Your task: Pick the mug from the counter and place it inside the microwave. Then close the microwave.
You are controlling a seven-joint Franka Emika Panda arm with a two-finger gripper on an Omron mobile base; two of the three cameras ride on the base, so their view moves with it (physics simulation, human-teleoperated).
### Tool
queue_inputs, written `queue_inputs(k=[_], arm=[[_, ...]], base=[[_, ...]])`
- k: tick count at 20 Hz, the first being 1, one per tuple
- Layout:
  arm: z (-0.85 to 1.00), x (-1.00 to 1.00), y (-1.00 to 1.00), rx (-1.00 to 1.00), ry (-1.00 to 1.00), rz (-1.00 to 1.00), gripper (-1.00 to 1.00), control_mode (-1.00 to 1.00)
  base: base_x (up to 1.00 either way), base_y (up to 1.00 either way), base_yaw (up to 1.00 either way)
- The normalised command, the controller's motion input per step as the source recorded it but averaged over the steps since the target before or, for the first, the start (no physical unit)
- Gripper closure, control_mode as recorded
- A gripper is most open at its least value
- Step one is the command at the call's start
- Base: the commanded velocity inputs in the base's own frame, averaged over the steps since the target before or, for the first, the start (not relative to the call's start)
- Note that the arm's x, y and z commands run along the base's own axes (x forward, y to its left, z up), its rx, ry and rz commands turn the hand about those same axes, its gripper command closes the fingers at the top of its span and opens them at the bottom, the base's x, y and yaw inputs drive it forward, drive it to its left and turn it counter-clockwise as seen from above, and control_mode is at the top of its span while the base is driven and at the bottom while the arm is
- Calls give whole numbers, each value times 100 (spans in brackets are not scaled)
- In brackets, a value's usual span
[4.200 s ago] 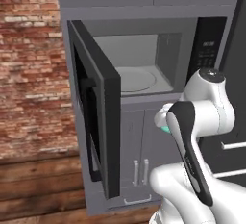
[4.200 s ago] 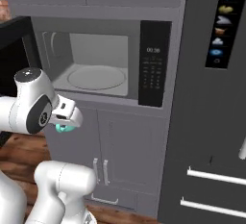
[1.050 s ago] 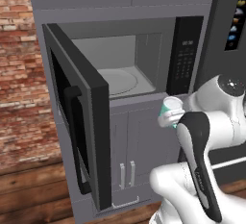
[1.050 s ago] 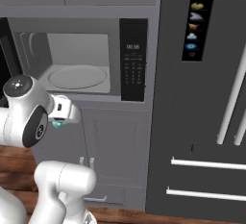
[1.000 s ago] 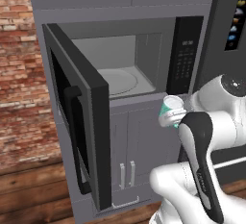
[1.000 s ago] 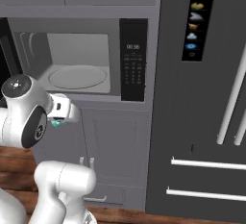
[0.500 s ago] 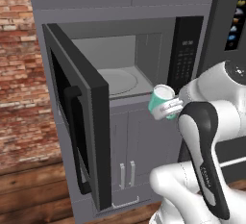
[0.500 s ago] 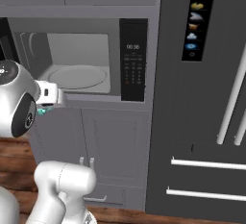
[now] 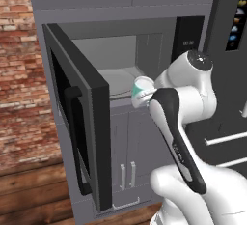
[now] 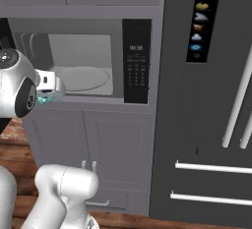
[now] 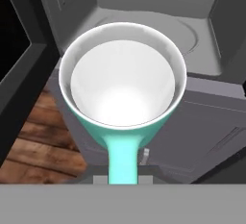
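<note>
- Mug (image 11: pixel 122 88) is up in the air right at the mouth of the microwave (image 9: pixel 144 50), not inside yet. In the left base view it sits mid-frame, just short of the front lip of the oven floor, with the turntable (image 11: pixel 192 33) beyond it.
- Pincer (image 9: pixel 147 97) is pinching the mug by its teal handle; in the hand view that handle runs straight down to the bottom centre of the frame and the fingers themselves are hidden, so I'm going by the mug hanging there with nothing under it.
- Orientation: in the hand view you look straight into the white inside, so the mug's long axis lines up with the pincer's own line. In the left base view the rim looks tipped up and toward the left of frame, so my guess is it's tilted, not upright.
- What could bite from here: a handle-only grip is a small contact, so the mug could swing or slip if the arm jerks.
- Tilted like that, it could land on its edge and roll off the turntable when set down.
- Clearance is the other worry: the open door (image 9: pixel 79 118) stands close on the left of frame, and a low approach could clip the front lip of the cavity.
</note>
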Motion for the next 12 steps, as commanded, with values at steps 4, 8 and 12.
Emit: queue_inputs(k=[4, 8, 12], arm=[[0, 52, 20, 0, 0, -1, 100, -100], [0, 42, 8, 0, -1, 0, 100, -100], [0, 44, 5, 0, -1, 0, 100, -100]], base=[[0, 0, 0], [0, 0, 0], [0, 0, 0]])
